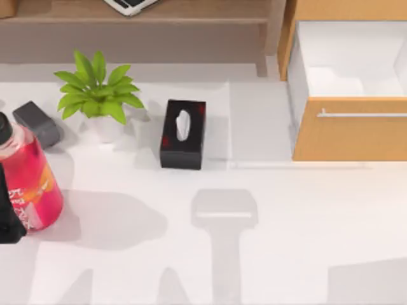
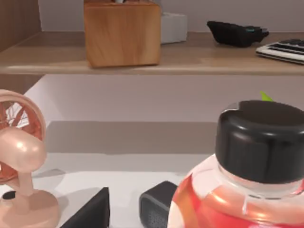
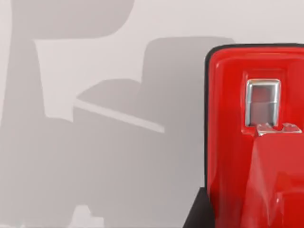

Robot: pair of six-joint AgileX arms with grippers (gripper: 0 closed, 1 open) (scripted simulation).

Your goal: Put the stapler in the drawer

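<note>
1. Drawer [image 1: 346, 95]: at top-right of the surface [image 1: 254, 254] in top view, pulled open, white inside walls showing, tan front and silver handle [image 1: 362, 115] toward the camera. Nothing seen inside it.
2. Stapler [image 3: 256, 137]: seen close up in right wrist view, red body w/ a silver metal part on it, pale surface and shadows beyond. It sits tight against the camera, so judged to be carried by the right arm; the grip itself is not visible. Its place over the surface can't be fixed from that view.
3. Right pincer: a dark edge sits at the stapler's base in the right wrist view, poss. part of it. Can't tell if wide, narrow or clamped on the stapler.
4. Left arm: dark part at the far left edge of top view, beside the bottle [image 1: 28, 178]. Left wrist view looks past the bottle's black cap to a shelf [image 2: 156, 61] w/ a wooden box. Left pincer state: can't tell. Judged idle.
5. Other items, not for this task: plant [image 1: 96, 92], tissue box [image 1: 183, 133], grey block [image 1: 37, 122], pink fan [image 2: 19, 156].
6. Progress: drawer open = done. Stapler off the surface, apparently lifted = likely done. Left to do: carry it over the drawer, lower, release inside. Roughly mid-task by my estimate.
</note>
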